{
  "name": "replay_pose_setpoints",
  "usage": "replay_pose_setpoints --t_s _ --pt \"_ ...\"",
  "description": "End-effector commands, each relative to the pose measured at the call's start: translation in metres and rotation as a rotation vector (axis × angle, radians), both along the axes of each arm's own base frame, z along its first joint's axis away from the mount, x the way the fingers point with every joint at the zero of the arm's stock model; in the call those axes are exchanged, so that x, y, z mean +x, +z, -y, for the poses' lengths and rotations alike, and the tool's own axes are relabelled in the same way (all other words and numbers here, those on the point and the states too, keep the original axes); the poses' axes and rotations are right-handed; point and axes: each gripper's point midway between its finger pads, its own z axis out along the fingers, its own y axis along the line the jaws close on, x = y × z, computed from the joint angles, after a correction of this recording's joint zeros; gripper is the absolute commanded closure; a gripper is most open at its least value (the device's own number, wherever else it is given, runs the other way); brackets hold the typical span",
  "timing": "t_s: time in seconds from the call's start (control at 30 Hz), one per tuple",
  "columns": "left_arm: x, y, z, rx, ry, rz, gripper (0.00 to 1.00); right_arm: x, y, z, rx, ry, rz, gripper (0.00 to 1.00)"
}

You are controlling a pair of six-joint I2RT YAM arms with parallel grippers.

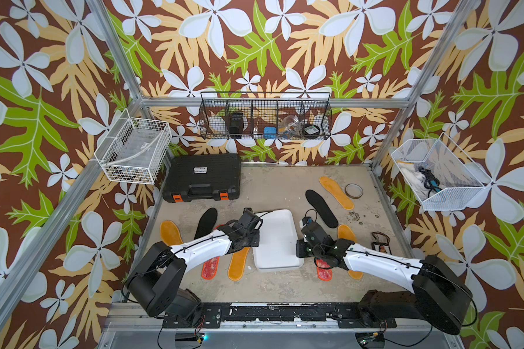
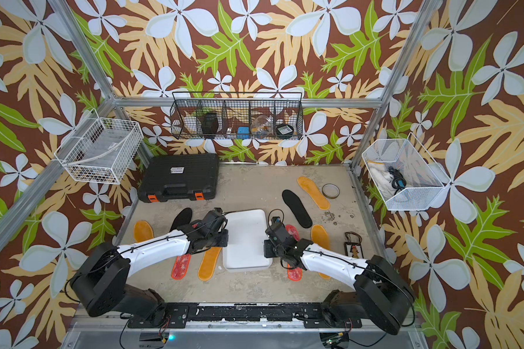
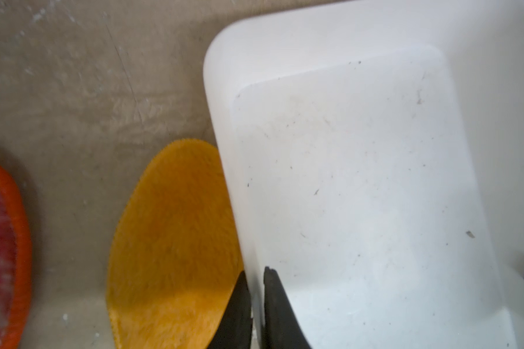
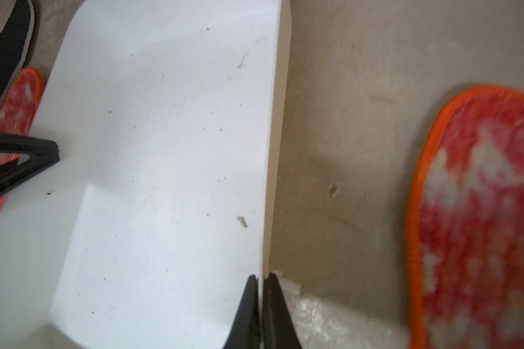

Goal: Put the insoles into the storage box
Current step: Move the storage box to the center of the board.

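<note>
White plastic, the storage box [image 1: 277, 241] lies in the middle of the table [image 1: 285, 187], pinched on both long sides. The left end effector [image 3: 256, 299] is narrowed onto its left rim, one finger inside the wall and one outside, with an orange-yellow insole [image 3: 170, 241] on the table just beside the box. The right end effector [image 4: 260, 299] clamps the opposite rim the same way, and a red-white insole [image 4: 481, 217] lies near on that side. A black insole [image 1: 321, 208] lies farther out.
</note>
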Motion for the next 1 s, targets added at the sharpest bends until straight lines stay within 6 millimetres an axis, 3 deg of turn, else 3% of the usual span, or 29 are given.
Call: replay_pose_setpoints --t_s 0.0,0.13,0.43,0.57,0.7,0.83,0.9,0.97 --pt "-0.002 -0.006 -0.006 -0.011 0.067 0.044 0.85 -0.004 -0.006 0.007 0.021 -0.113 0.027 0.98" --pt "-0.005 -0.014 -0.001 -0.024 0.059 0.048 0.81 -0.008 -0.016 0.012 0.000 -0.133 0.027 0.91" --pt "0.016 -0.011 0.028 0.002 -0.010 0.074 0.71 -0.008 -0.033 0.004 -0.031 -0.103 -0.022 0.65" --pt "0.021 -0.018 0.028 0.040 -0.018 0.072 0.68 -0.007 -0.031 0.000 -0.021 -0.098 -0.021 0.53" --pt "0.025 -0.022 0.031 0.061 -0.031 0.060 0.66 -0.005 -0.028 0.001 -0.033 -0.102 -0.012 0.47" --pt "0.032 -0.015 0.030 0.072 -0.025 0.098 0.59 -0.003 -0.024 0.004 -0.044 -0.109 0.000 0.37" --pt "0.036 -0.011 0.030 0.084 -0.024 0.118 0.55 -0.002 -0.020 0.006 -0.046 -0.111 0.014 0.26" --pt "0.039 -0.007 0.031 0.094 -0.029 0.129 0.54 -0.001 -0.015 0.006 -0.043 -0.103 0.033 0.24"
